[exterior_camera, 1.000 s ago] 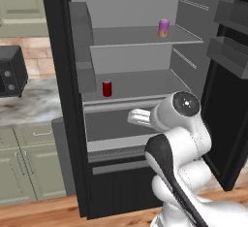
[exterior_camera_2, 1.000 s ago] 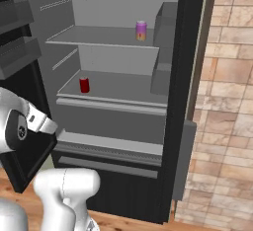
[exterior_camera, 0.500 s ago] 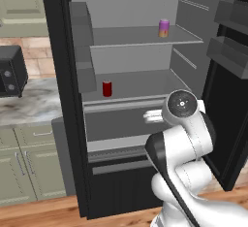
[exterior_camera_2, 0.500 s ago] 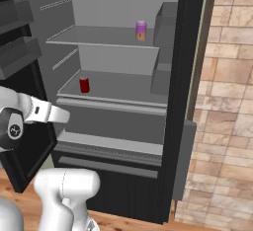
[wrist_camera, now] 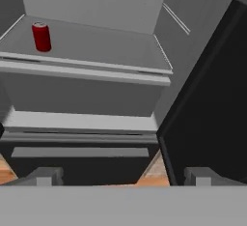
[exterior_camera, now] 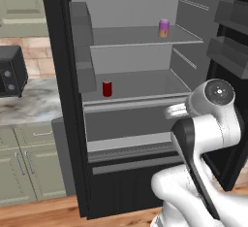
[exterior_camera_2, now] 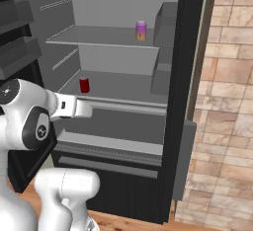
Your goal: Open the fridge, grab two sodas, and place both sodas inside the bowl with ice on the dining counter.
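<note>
The fridge [exterior_camera: 53,75] stands with its doors open, grey shelves showing. A red soda [exterior_camera: 107,89] [exterior_camera_2: 84,85] [wrist_camera: 42,36] stands upright on the lower shelf, near its left side. A purple-to-orange soda [exterior_camera: 164,28] [exterior_camera_2: 142,30] stands on the shelf above, further right. My gripper [wrist_camera: 123,179] is open with nothing between its fingertips [wrist_camera: 46,176]. It sits in front of the fridge, below the red soda's shelf and to its right, well short of it. The bowl with ice and the dining counter are out of view.
The right fridge door [exterior_camera: 232,51] with its bins hangs open beside my arm, and its dark edge [wrist_camera: 207,99] is close on the hand's right. A black microwave [exterior_camera: 9,71] sits on a marble counter [exterior_camera: 29,107] over green cabinets. Brick wall [exterior_camera_2: 227,101] flanks the fridge.
My hand has swung to the right and slightly up, reaching toward the fridge's opening. The jaws have stayed open. Both sodas have stayed where they were.
</note>
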